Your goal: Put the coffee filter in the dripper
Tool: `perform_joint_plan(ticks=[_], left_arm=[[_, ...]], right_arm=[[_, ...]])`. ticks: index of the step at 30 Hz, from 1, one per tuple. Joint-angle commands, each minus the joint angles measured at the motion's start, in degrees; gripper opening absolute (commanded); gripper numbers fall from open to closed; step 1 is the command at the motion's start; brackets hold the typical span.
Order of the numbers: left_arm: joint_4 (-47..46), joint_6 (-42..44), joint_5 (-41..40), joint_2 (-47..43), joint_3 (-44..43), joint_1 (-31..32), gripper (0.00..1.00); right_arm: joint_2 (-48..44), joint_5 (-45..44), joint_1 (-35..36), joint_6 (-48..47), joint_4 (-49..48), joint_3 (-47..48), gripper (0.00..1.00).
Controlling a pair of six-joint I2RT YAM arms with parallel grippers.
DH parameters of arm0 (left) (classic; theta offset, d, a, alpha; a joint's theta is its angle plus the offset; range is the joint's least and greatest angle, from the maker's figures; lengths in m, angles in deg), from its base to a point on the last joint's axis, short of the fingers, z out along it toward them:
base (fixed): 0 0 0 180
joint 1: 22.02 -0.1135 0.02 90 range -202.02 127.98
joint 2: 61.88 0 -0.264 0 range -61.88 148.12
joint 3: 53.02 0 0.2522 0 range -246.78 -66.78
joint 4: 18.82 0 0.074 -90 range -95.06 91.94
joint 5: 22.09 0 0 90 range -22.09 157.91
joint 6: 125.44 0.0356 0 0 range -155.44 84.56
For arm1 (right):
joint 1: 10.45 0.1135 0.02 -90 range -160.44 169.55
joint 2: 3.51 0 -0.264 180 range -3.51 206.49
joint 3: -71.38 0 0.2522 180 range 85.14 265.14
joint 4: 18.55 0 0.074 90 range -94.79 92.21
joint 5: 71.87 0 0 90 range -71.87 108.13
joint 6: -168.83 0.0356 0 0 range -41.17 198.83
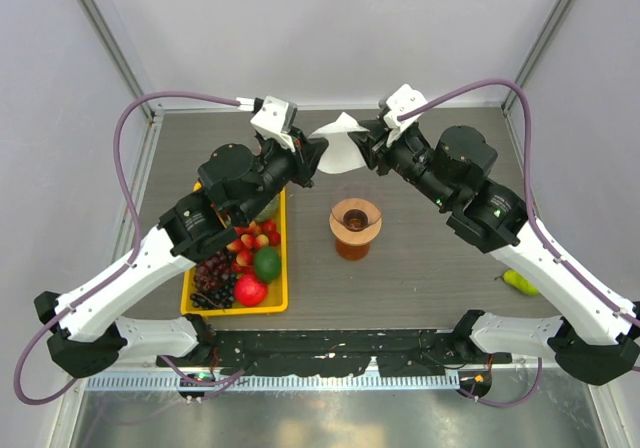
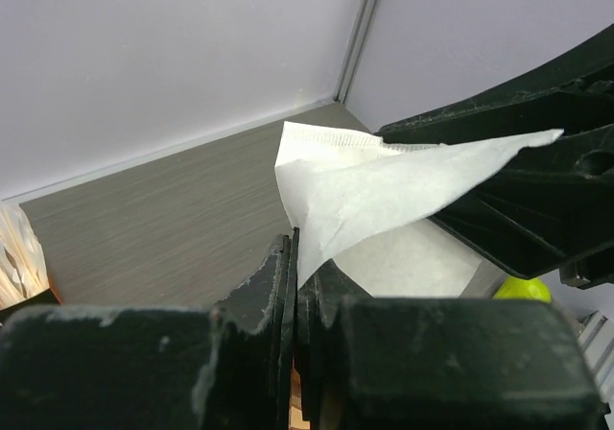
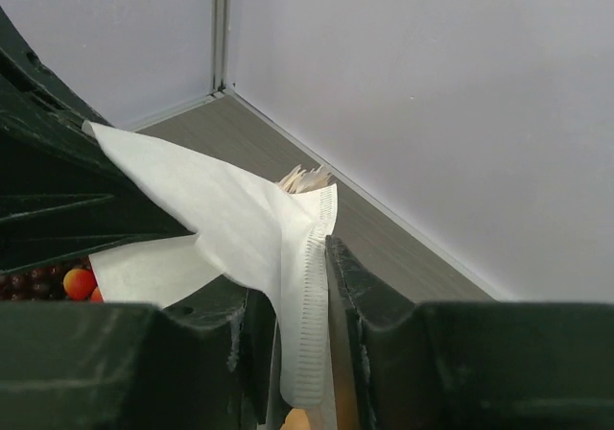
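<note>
Closest in, at 6 o'clock, both arm bases sit on the near edge of the counter. Beyond them a yellow tray of fruit lies at 9 o'clock from the dripper. It stands mid-counter on a small glass jug of brown liquid, with no paper in it. A green fruit lies at 4 o'clock.

Farthest, at 12 o'clock from the dripper and raised off the counter, the coffee filter hangs between the two arms. The left jaws are closed tight on one corner. The right jaws stand a little apart around the seamed edge; whether they pinch it I cannot tell.

Pulled from both sides, the thin paper could tear or crumple. If the right side slips, it would likely droop from one corner and land askew on the collar.
</note>
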Motion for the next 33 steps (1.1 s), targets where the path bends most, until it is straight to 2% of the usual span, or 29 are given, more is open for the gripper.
perform_joint_plan(ticks=[1, 4, 7, 8, 11, 12, 16, 20, 23, 28, 30, 33], left_arm=[[-1.32, -0.48, -1.03, 0.1, -2.31, 0.57, 0.11], [-1.4, -0.13, -0.68, -0.07, -2.22, 0.48, 0.29], [-0.62, 2.32, 2.91, -1.21, -2.22, 0.57, 0.56], [0.17, 3.82, 5.88, -2.09, -2.22, 0.31, 0.64], [5.78, 7.43, 18.17, -5.68, -2.13, -2.49, 0.97], [6.67, 7.7, 23.7, -7.44, -1.17, -4.42, 0.99], [6.68, 11.02, 53.66, -15.79, 4.28, -17.86, 0.99], [18.17, 22.52, 65.29, -18.0, 2.45, -22.45, 0.9], [22.32, 26.59, 69.45, -16.61, 0.77, -22.46, 0.8], [23.12, 21.6, 74.11, -10.46, -5.02, -22.2, 0.56], [23.03, 18.17, 73.51, -8.7, -7.13, -20.71, 0.52], [22.77, 14.65, 70.79, -7.37, -8.37, -16.67, 0.52]], right_arm=[[-0.17, -2.96, 0.39, -0.68, -2.88, 1.81, 0.28], [-0.26, -2.35, 0.39, -0.59, -2.97, 1.98, 0.2], [-0.79, -1.29, 0.39, -1.37, -2.62, 1.9, 0.17], [-1.31, -0.33, 0.39, -1.73, -2.36, 1.64, 0.15], [-4.46, 2.83, 0.39, -4.88, -2.18, -0.47, 0.1], [-5.44, 4.49, 0.39, -5.59, -2.18, -1.61, 0.09], [-10.27, 14.16, 0.31, -9.89, 1.5, -3.98, 0.06], [-14.32, 26.29, 0.31, -15.61, 7.21, -5.92, 0.05], [-16.25, 33.75, 0.39, -21.22, 10.64, -6.37, 0.05], [-14.5, 41.33, 0.74, -27.65, 19.78, -1.99, 0.05], [-12.92, 42.39, 1.1, -28.62, 22.86, 0.13, 0.05], [-12.21, 42.65, 1.45, -28.62, 23.48, 0.67, 0.05]])
